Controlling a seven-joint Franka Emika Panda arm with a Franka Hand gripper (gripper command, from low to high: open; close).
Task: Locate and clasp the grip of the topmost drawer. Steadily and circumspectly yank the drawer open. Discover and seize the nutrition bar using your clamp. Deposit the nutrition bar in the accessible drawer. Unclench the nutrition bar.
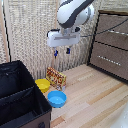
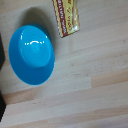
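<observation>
Blue bowl (image 2: pixel 32 55), nutrition bar (image 2: pixel 66 16) seemingly cropped

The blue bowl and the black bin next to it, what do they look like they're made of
Blue bowl: probably smooth glossy plastic, judging by the bright highlight spots on its surface. Black bin: seemingly matte fabric over stiff panels, with dark rims; the picture is too coarse to confirm the weave.

Home-like room, likely a bedroom: light wood plank floor (image 1: pixel 95 100), woven reed wall covering (image 1: pixel 30 35), brown wood-grain dresser (image 1: pixel 112 42) at the exterior view's right, black fabric bin (image 1: pixel 20 95) near left.
</observation>
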